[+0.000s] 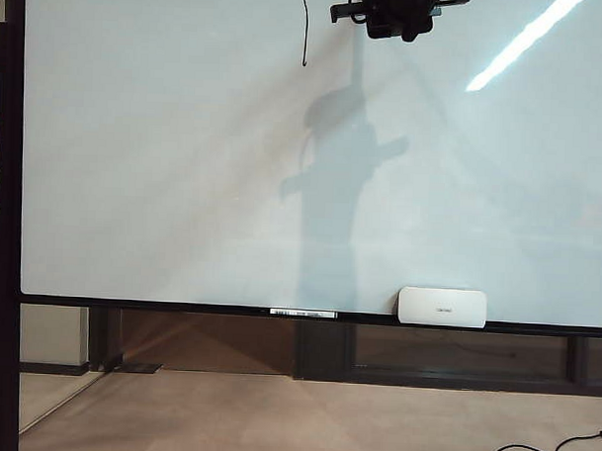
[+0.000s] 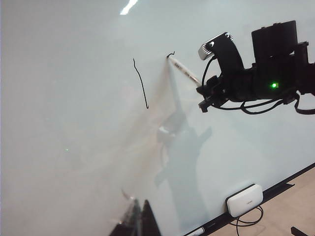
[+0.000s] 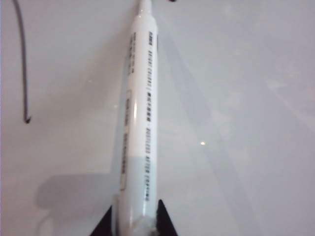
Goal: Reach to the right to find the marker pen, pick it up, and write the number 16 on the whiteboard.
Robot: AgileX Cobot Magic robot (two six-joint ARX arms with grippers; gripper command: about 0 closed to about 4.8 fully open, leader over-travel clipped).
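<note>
Whiteboard (image 1: 184, 182), large, glossy, black-framed, fills the exterior view; white eraser block (image 1: 442, 307) rests on its lower ledge, right of centre. Right gripper (image 3: 134, 223), high at the board's top edge in the exterior view, fingers pinching the marker pen (image 3: 139, 123) at its rear end, barrel running straight out from the jaws to the board. Seen from the left wrist camera, the pen (image 2: 184, 72) leans up and toward the board, tip touching the surface at a small hooked mark (image 2: 170, 53), judged the opening stroke of the "6". The "1" (image 2: 141, 83), a thin, slightly bowed black line, stands complete just beside it, apart from the new mark. The number 16 is therefore judged roughly half written. Left gripper (image 2: 139, 219): only two dark finger tips show at the frame's edge, held well back from the board, carrying nothing visible; spread or pressed together cannot be told. Handling note for the stroke in hand: keep tip pressure light and even so the line neither skips nor drags, hold the barrel at its present lean, carry the curve down to about the level of the foot of the "1" and close the loop clear of it, then lift straight off the glossy surface to avoid a tail
</note>
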